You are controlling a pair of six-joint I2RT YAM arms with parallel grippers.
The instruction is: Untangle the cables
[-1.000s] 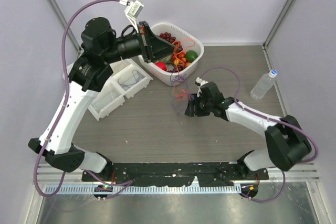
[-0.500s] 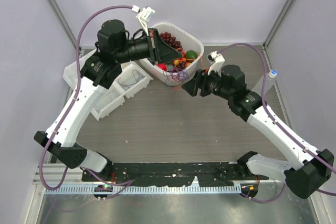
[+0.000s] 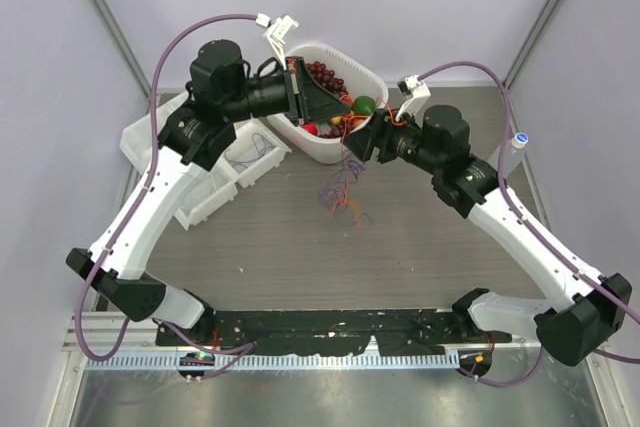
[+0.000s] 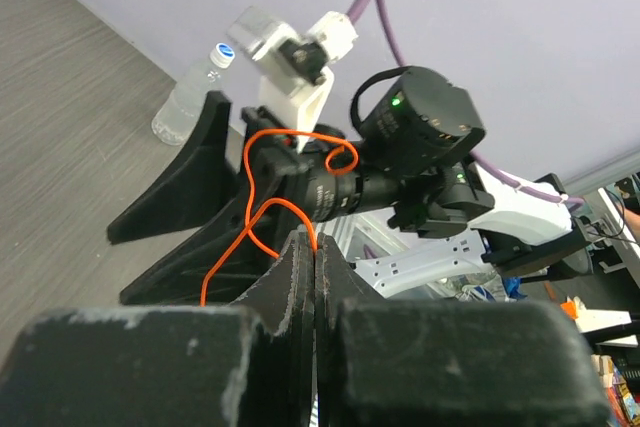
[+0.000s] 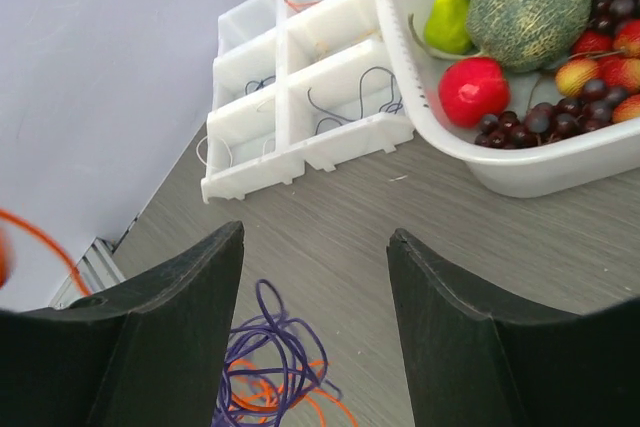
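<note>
The step in hand looks like drawing one strand out of the knot. The left end effector is clenched on a hair-thin orange cable, which springs out of the pinch in stiff, open loops. It is held up over the near rim of the basket at the far edge of the table.

The right end effector is released, its two broad black fingers spread wide with nothing between them. It faces the left one closely, above the table.

The rest of the cables hang in the air below the left end effector, just in front of the basket. They form a loose nest of dark purple coils with orange squiggles threaded through. Thin strands seem to rise from the nest toward the end effectors, though which one they reach is too fine to tell.

The next move probably calls for the right end effector to drop to the purple coils and pinch them while the left draws the orange free. The wires are slippery-thin, so the pinch needs to be precise.

A white plastic tray, rigid and divided into compartments, sits toward the far left corner. Single wires curl in several of its cells.
</note>
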